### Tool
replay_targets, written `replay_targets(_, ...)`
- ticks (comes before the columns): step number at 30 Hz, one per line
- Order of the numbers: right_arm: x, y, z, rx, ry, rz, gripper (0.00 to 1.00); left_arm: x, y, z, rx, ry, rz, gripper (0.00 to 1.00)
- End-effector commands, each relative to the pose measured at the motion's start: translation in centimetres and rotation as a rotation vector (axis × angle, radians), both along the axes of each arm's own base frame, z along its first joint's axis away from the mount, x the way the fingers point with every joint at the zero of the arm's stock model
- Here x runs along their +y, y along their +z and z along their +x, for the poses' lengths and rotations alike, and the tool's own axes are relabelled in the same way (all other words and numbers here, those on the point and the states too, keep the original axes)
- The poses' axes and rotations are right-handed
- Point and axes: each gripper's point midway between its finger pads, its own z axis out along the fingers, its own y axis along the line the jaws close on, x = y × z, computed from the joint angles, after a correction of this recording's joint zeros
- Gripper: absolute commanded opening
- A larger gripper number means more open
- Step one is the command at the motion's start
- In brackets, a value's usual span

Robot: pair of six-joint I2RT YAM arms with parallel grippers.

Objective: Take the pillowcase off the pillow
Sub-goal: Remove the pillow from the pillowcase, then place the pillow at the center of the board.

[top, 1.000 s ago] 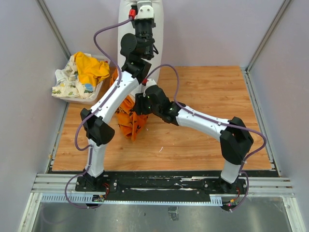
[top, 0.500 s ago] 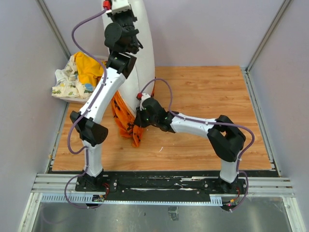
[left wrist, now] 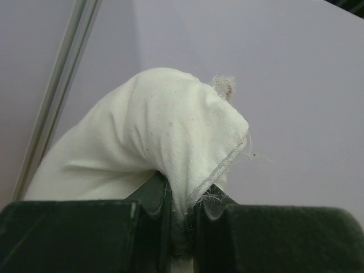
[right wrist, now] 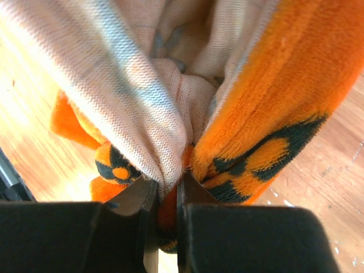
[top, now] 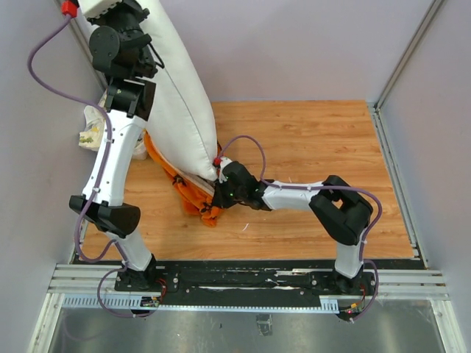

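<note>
Left gripper point(left wrist: 181, 207) is holding the pillow point(top: 180, 103) high, jaws pinching one corner. Right gripper point(right wrist: 168, 196) is clamping the pillowcase point(top: 190, 197) low near the table point(top: 316, 140) (just a thin fold), so either pinch could slip.

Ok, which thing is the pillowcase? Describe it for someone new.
On the wooden table, follow the big white pillow, held up by the left gripper, down to its low end. The pillowcase is the crumpled bright-orange fabric with black motifs there, pinched by the right gripper; the cloth at left is pale.
</note>
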Motion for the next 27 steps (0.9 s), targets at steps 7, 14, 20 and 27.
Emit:
replay_targets(7, -12.5, -3.3, 4.3, 0.226, -0.276, -0.051, 0.01, 5.1, 11.9, -14.2, -0.474, -0.223, -0.100, 0.00)
replay_targets(14, -21.5, 0.6, 9.3, 0.145, -0.527, -0.050, 0.01, 5.0, 12.3, -16.4, -0.497, -0.239, -0.081, 0.00)
replay_targets(20, -30.8, 7.1, 11.5, 0.061, -0.803, 0.041, 0.01, 3.7, 11.6, -15.3, -0.476, -0.299, -0.048, 0.00)
replay_targets(27, -32.8, 19.5, 11.9, -0.200, -0.870, 0.154, 0.01, -1.3, 8.4, -14.1, -0.389, -0.511, 0.121, 0.00)
